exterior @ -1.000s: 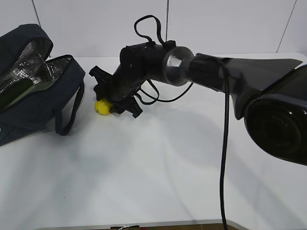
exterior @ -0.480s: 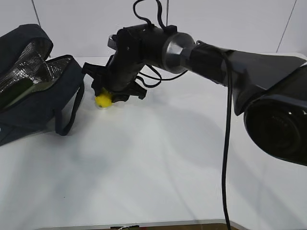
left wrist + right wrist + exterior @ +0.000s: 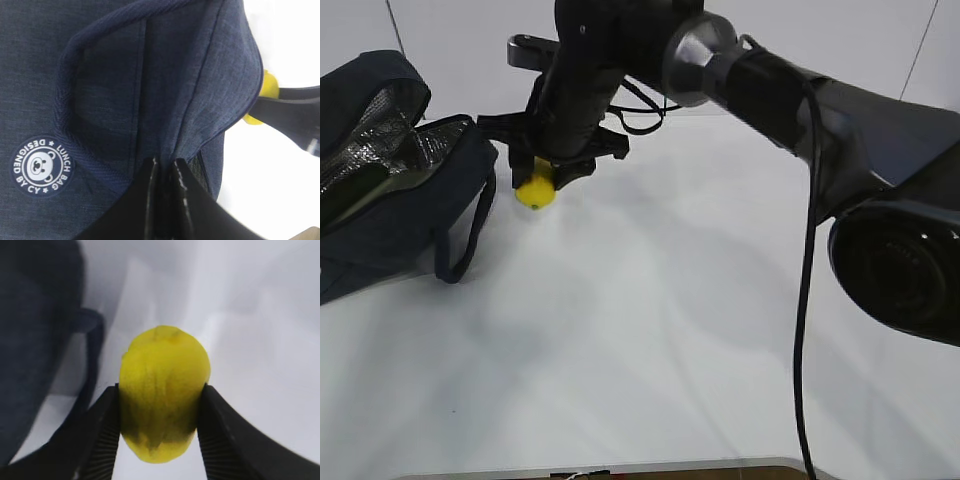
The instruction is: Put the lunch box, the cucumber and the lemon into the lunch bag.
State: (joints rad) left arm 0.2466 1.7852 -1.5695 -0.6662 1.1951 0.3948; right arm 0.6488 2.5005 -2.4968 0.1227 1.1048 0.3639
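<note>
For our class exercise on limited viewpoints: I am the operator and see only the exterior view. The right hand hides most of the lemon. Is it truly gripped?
Observer: Yes. In the right wrist view both fingers of the right hand press the lemon's sides.
Operator: And the left hand? I cannot see it.
Observer: The left hand is pinching a fold of the lunch bag's navy fabric.
Operator: Any marking on that bag?
Observer: A round bear badge reading LUNCH BAG sits on its outside.
</note>
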